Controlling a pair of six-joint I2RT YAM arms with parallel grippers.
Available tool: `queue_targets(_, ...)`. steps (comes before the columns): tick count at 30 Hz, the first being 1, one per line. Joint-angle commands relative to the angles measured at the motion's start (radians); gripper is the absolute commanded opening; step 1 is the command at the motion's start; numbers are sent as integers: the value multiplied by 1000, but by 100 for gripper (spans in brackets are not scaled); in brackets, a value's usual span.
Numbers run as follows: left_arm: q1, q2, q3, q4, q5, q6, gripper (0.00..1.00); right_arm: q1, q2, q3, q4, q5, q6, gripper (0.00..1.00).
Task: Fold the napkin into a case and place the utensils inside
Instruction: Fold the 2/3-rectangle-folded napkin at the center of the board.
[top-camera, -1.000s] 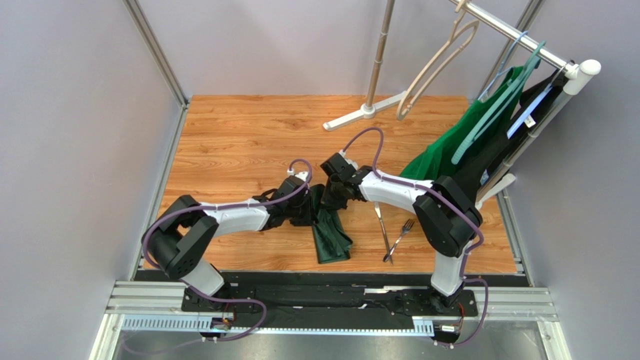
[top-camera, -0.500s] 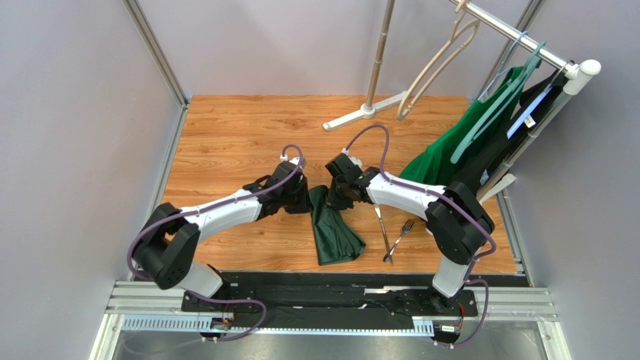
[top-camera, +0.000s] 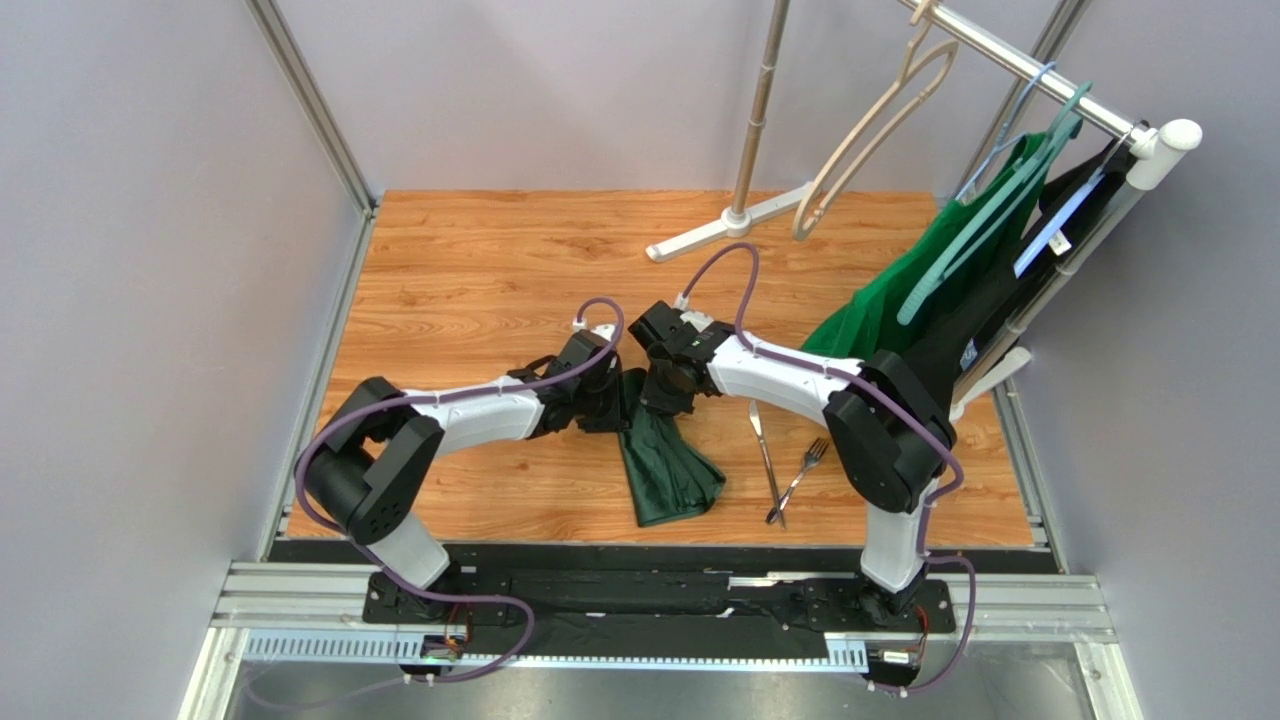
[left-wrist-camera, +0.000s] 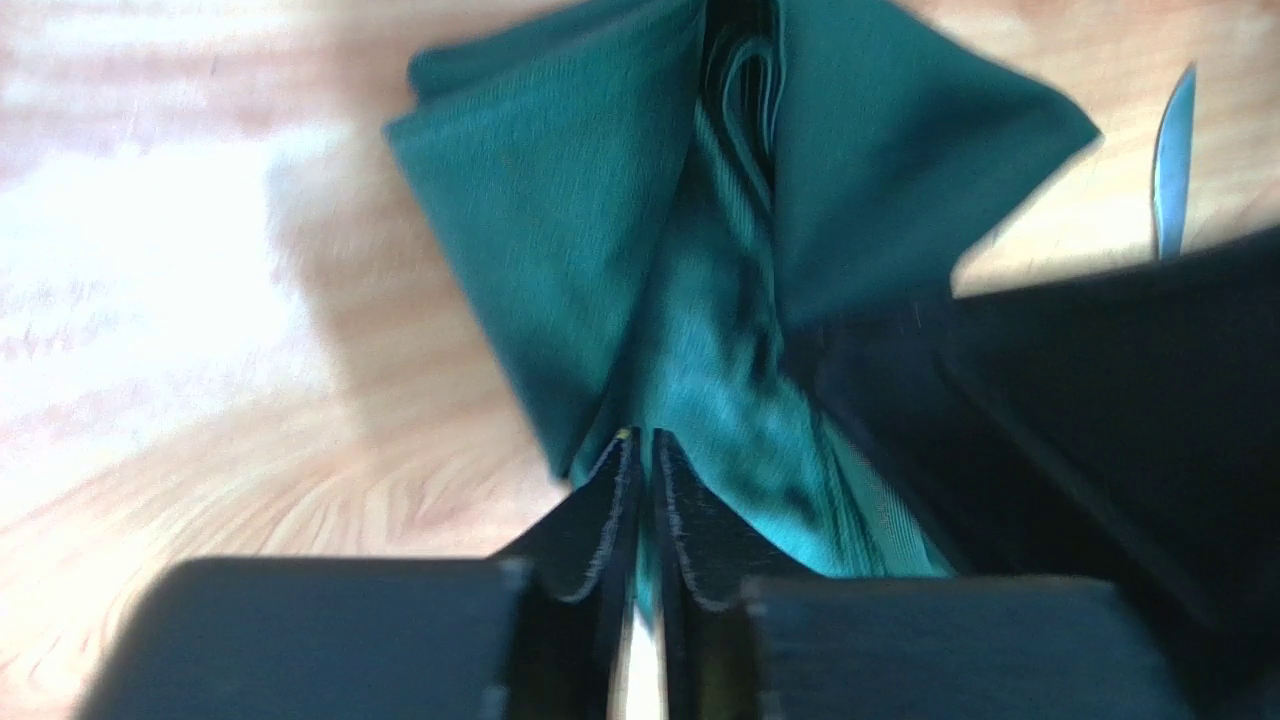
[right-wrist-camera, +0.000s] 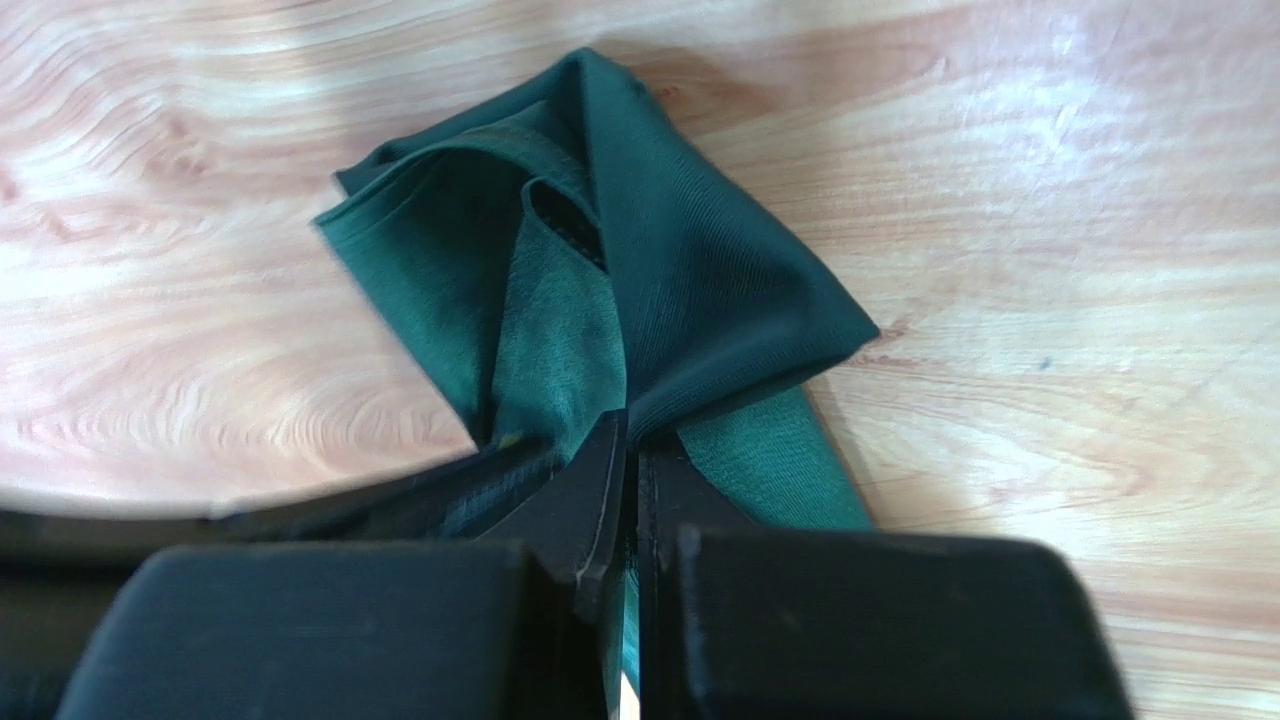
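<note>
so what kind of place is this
Probably a robot lab test cell, not a dining room: grey panel walls on metal posts, two arms bolted to a rail at the table edge, and a clothes rack behind.

left arm (top-camera: 466, 420) reaching inward | left gripper (left-wrist-camera: 639, 450) jaws nearly together | right arm (top-camera: 781, 383) reaching inward | right gripper (right-wrist-camera: 631, 435) jaws clamped

Dark green napkin (top-camera: 672, 468) is bunched into a narrow, creased strip, far end gathered up; silver knife (top-camera: 760, 438) and fork (top-camera: 801, 473) lie flat just right of it.
</note>
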Motion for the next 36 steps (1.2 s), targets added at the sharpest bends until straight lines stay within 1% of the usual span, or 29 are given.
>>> queue_targets(1, 2, -121, -78, 86, 14, 33, 24, 25, 19, 44, -50, 73, 141, 0)
queue_targets(3, 2, -184, -118, 84, 11, 34, 34, 39, 20, 56, -85, 130, 167, 0)
queue_targets(4, 2, -206, -130, 84, 17, 37, 55, 47, 27, 70, -102, 148, 198, 0)
queue_targets(5, 2, -245, -159, 118, 37, 45, 62, 49, 33, 76, -120, 145, 207, 0)
queue_targets(7, 2, -290, -205, 162, 60, 50, 70, 49, 43, 92, -139, 138, 223, 0)
queue_targets(8, 3, -318, -240, 207, 87, 57, 78, 49, 48, 102, -143, 126, 223, 0)
queue_targets(9, 0, -323, -245, 210, 103, 60, 85, 50, 50, 106, -143, 125, 223, 0)
queue_targets(11, -8, -329, -247, 215, 130, 62, 85, 55, 39, 103, -145, 127, 232, 0)
queue_targets(14, -69, -335, -244, 219, 56, 61, 87, 61, 27, 83, -119, 112, 266, 0)
queue_targets(16, -101, -310, -222, 212, 19, 42, 89, 61, 27, 78, -119, 96, 281, 0)
queue_targets(17, -104, -307, -222, 213, 12, 42, 89, 61, 30, 84, -139, 108, 283, 0)
queue_targets(18, -106, -304, -227, 224, 5, 44, 92, 61, 27, 81, -148, 118, 293, 0)
queue_targets(19, -109, -298, -242, 279, 18, 79, 93, 59, 22, 66, -137, 100, 295, 0)
queue_targets(20, -115, -296, -241, 276, 3, 94, 93, 55, 17, 58, -105, 84, 293, 0)
queue_targets(22, -129, -286, -234, 279, -44, 122, 94, 58, 14, 54, -99, 63, 301, 0)
queue_targets(25, -140, -258, -242, 331, -54, 113, 96, 61, 13, 49, -90, 46, 323, 0)
queue_targets(27, -163, -238, -236, 341, -107, 99, 95, 64, 10, 49, -83, 38, 342, 0)
queue_targets(29, -186, -194, -202, 299, -165, 84, 95, 64, 1, 49, -79, 38, 355, 0)
queue_targets(31, -192, -157, -169, 264, -175, 76, 95, 70, -4, 55, -70, 43, 359, 0)
queue_targets(36, -201, -135, -164, 256, -225, 56, 94, 70, 13, 54, -73, 23, 372, 0)
